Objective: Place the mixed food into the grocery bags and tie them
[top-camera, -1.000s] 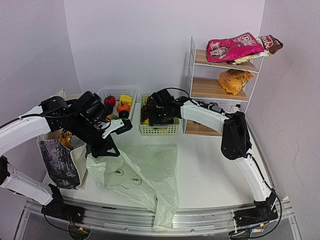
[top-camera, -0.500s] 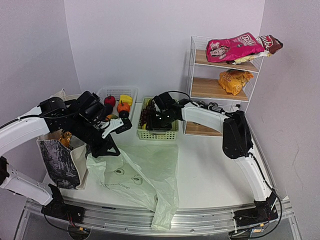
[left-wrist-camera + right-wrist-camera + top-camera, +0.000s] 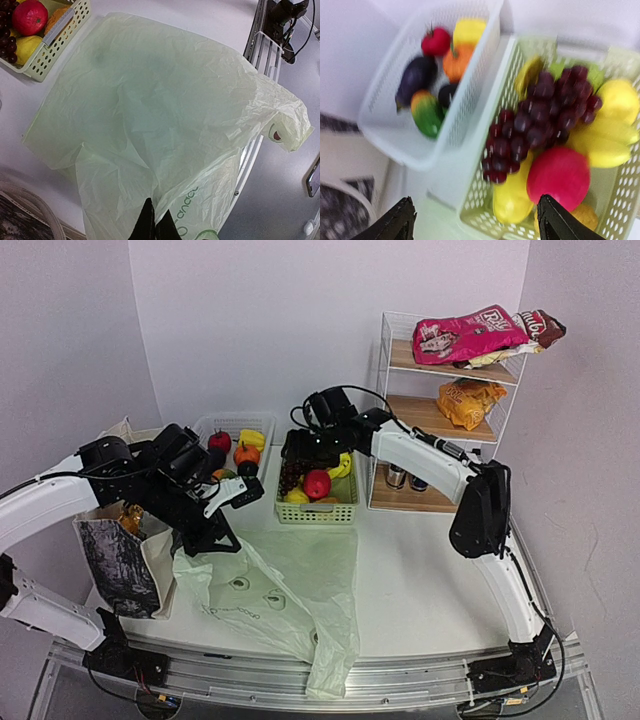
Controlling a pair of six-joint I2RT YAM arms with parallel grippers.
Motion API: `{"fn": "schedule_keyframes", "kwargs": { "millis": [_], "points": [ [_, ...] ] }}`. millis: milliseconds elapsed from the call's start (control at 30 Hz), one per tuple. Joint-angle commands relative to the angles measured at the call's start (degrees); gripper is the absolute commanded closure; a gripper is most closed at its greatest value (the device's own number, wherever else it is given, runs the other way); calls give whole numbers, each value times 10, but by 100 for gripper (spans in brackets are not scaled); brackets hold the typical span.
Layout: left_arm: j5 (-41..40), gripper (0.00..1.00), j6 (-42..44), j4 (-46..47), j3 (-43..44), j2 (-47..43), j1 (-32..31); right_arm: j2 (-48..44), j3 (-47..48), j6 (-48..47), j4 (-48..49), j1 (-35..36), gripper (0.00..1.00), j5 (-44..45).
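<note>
- Pinching an edge of the green bag (image 3: pixel 290 590), the left jaws are closed tight; the bag sprawls on the worktop (image 3: pixel 420 580).
- Right jaws gape empty above the basket (image 3: pixel 320 508) of grapes (image 3: pixel 535 120), apple (image 3: pixel 557 177) and bananas (image 3: pixel 607 145).

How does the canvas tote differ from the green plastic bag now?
The canvas tote stands upright at the left edge; the green plastic bag lies spread out. The tote is beige with a dark printed panel; the plastic bag is thin and pale green. The left fingers pinch the plastic bag, not the tote. Both rest on the table.
</note>
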Motion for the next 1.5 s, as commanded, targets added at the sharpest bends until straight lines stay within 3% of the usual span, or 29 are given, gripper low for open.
{"fn": "schedule_keyframes", "kwargs": {
  "millis": [0,300,600,700,867,1000,1467],
  "points": [
    [7,100,-4,16,-5,-17,-2,2,1,95,59,-12,19,117],
    [8,100,-6,18,-8,-22,-1,117,99,127,124,-17,12,174],
    [20,100,-7,27,-13,-20,-2,191,143,91,188,-20,22,179],
    [21,100,-7,28,-14,-21,-2,202,143,94,194,-21,32,173],
    [17,100,-10,32,-12,-22,-2,195,139,83,214,-24,75,157],
    [12,100,-16,36,-12,-25,-2,165,122,61,244,-26,99,143],
    [-8,100,-29,52,-3,-20,5,3,62,14,328,-25,100,71]
  ]
}}
